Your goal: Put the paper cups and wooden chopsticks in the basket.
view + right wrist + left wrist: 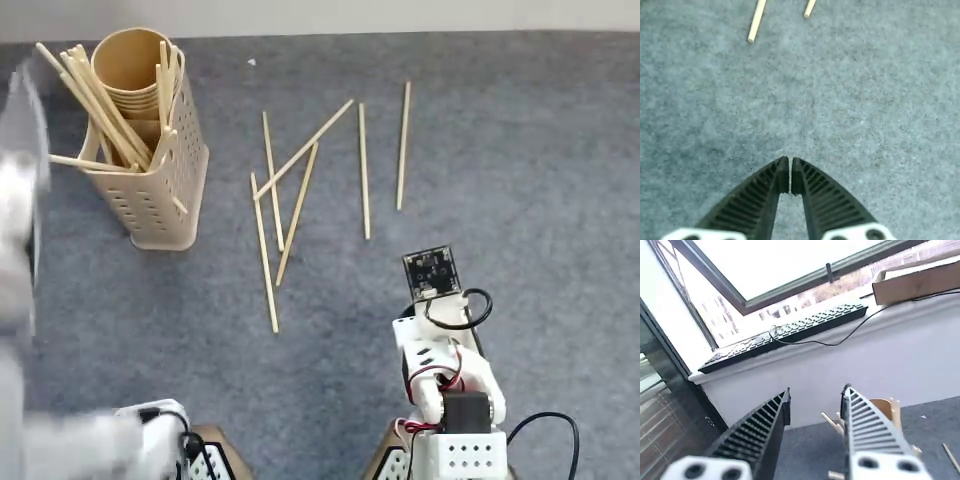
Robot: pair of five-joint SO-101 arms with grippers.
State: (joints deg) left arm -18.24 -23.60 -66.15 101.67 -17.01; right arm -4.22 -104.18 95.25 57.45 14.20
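Note:
A cream slotted basket (150, 200) stands at the far left of the grey carpet, holding stacked paper cups (128, 62) and several wooden chopsticks (100, 100). Several more chopsticks (295, 215) lie loose on the carpet in the middle. My right gripper (790, 175) is shut and empty, low over bare carpet just short of two chopstick ends (756, 22). My left gripper (816, 389) is open and empty, raised and pointing toward the window, with the basket and cup (885, 410) behind one finger. In the high view the left arm (20, 200) is a blur at the left edge.
The right arm's base (450, 410) sits at the near edge. Grey carpet (520, 150) covers the table, with open room to the right. A windowsill with a keyboard (790, 332) and a cardboard box (920, 280) lies beyond.

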